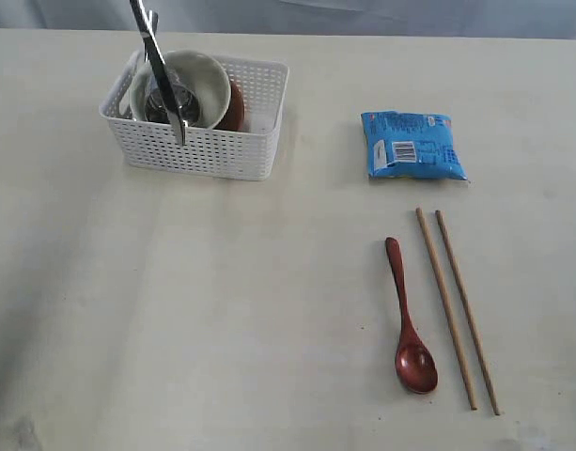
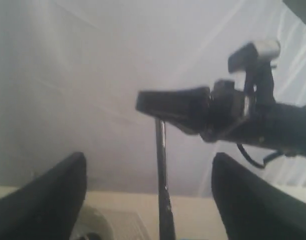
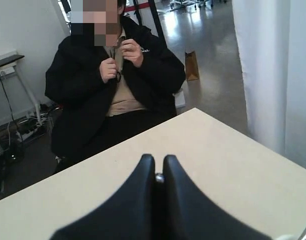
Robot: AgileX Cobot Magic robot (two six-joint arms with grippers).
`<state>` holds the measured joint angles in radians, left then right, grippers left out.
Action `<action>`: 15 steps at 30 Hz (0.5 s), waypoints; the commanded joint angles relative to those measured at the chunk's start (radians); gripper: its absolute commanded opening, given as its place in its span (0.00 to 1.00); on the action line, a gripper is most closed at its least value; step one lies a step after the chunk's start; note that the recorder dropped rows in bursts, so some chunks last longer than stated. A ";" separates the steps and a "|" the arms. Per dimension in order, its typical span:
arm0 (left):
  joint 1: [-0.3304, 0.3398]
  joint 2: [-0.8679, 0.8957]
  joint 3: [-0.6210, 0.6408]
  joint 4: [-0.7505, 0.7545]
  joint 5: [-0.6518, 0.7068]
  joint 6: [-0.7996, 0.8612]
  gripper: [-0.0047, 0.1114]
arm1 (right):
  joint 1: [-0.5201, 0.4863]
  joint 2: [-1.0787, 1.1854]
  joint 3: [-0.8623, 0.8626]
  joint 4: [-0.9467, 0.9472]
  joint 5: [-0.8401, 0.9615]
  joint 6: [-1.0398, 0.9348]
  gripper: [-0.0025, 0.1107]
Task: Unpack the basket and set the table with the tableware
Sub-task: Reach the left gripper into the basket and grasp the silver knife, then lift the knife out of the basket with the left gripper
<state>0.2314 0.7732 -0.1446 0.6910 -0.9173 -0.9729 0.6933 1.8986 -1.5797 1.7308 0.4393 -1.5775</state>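
Note:
The white basket (image 1: pixel 222 155) stands at the table's (image 1: pixel 222 310) far left. It holds the cream bowl (image 1: pixel 208 80) with the steel cup (image 1: pixel 165 99) inside it and the reddish-brown plate (image 1: pixel 235 103) behind. A thin steel cutlery piece (image 1: pixel 161 70) hangs tilted over the basket; knife or fork, I cannot tell. My right gripper (image 3: pixel 154 159) is shut with a shiny tip between its fingers. In the left wrist view the right gripper (image 2: pixel 143 102) meets the piece's top. My left gripper (image 2: pixel 149 160) is open, and the piece (image 2: pixel 161 175) stands untouched between its fingers (image 2: pixel 53 195). The dark red spoon (image 1: pixel 405 315) and two chopsticks (image 1: pixel 457 305) lie at the right.
A blue snack packet (image 1: pixel 412 144) lies right of the basket, above the chopsticks. A person (image 3: pixel 113 75) in a dark jacket sits at the table's edge in the right wrist view. A white curtain (image 2: pixel 93 75) hangs behind the table. Neither arm shows in the exterior view.

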 commanded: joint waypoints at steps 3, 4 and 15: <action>0.003 0.340 -0.110 0.187 -0.149 -0.014 0.61 | 0.000 -0.017 -0.001 0.014 0.067 -0.015 0.02; 0.003 0.383 -0.124 0.203 -0.179 -0.010 0.61 | 0.000 -0.017 -0.001 0.014 0.067 -0.015 0.02; -0.242 0.558 -0.192 0.005 -0.220 0.279 0.61 | 0.000 -0.017 -0.001 0.014 0.048 -0.015 0.02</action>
<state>0.0463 1.3275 -0.3302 0.8111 -1.1510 -0.7842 0.6933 1.8986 -1.5797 1.7349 0.4940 -1.5841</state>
